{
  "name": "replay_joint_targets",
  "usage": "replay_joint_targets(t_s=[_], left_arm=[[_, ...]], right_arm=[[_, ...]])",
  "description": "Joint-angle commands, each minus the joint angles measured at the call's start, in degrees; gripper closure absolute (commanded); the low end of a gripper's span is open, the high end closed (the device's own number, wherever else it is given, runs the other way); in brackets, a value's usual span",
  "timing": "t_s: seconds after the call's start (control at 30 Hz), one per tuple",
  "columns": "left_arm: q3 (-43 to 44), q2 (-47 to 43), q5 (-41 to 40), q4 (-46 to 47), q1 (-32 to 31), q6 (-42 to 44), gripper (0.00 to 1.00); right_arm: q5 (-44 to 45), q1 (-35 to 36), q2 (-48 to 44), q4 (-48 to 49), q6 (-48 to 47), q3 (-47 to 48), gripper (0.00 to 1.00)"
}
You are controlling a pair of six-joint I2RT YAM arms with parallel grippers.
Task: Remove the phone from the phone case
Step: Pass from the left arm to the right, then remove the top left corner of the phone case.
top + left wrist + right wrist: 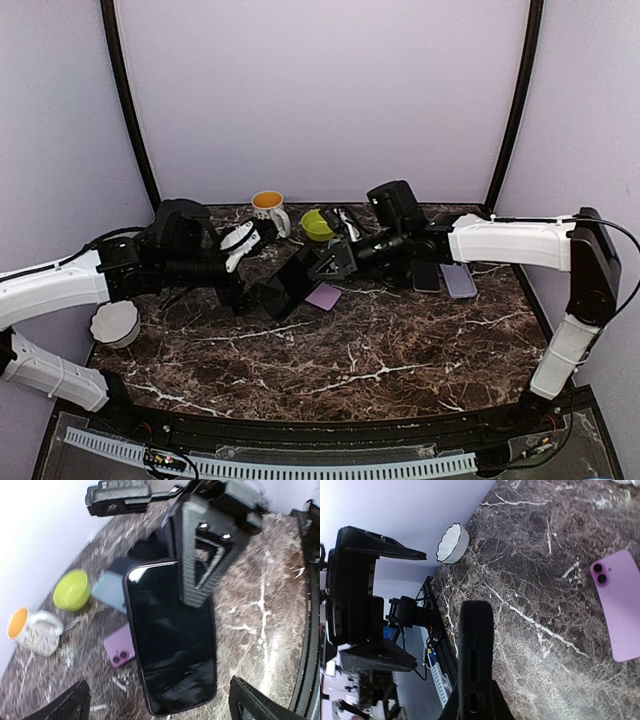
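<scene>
A black phone in a black case (295,280) is held tilted above the table's middle. My right gripper (335,262) is shut on its far end. In the right wrist view the cased phone (476,645) stands edge-on, clamped in that gripper (475,707). In the left wrist view its dark screen (170,640) faces the camera, with a right finger (207,555) across the top. My left gripper (160,697) is wide open, its fingers (72,705) well apart on either side of the phone's near end. It also shows in the top view (255,292).
A purple phone (324,295) lies face down under the held phone. A green bowl (318,224) and an orange-lined mug (268,208) stand at the back. Two more phones (458,280) lie at the right. A white ramekin (115,322) sits at the left edge.
</scene>
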Motion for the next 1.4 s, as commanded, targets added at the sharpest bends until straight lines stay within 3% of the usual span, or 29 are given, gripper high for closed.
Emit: replay_joint_targets(t_s=[0.0, 0.07, 0.2, 0.3, 0.43, 0.53, 0.7, 1.03, 1.37], left_arm=[[-8.6, -9.1, 10.7, 6.9, -0.1, 7.1, 0.01], [-13.2, -13.2, 13.8, 11.9, -0.1, 8.8, 0.01], [-17.4, -19.1, 19.8, 11.9, -0.1, 13.3, 0.01], [-19.2, -21.7, 24.0, 10.4, -0.1, 19.0, 0.01], [-21.8, -22.3, 30.8, 9.8, -0.1, 26.3, 0.06], [-22.2, -21.1, 34.2, 9.0, -0.1, 30.4, 0.11], [-21.7, -18.7, 39.1, 8.2, -0.1, 32.6, 0.18], [-22.7, -18.2, 43.1, 8.3, -0.3, 34.5, 0.26], [-23.4, -17.4, 45.3, 9.3, -0.8, 35.3, 0.39]], right_arm=[[-0.3, 0.0, -9.7, 7.5, -16.9, -4.2, 1.0], [-0.4, 0.0, -13.8, 13.3, -22.6, -9.3, 1.0], [-2.3, 0.1, -23.6, 31.2, -35.7, -24.7, 1.0], [-2.7, 0.6, -27.7, 35.7, -45.6, -30.1, 1.0], [-9.4, 1.0, -28.4, 21.4, -63.0, -27.3, 1.0], [-12.5, 1.9, -29.2, 18.3, -71.2, -27.1, 1.0], [-13.2, 3.3, -29.0, 15.5, -76.5, -24.7, 1.0], [-16.9, 5.7, -24.2, 1.1, -85.7, -17.2, 1.0], [-18.2, 8.0, -19.0, -2.1, -88.3, -12.3, 1.0]])
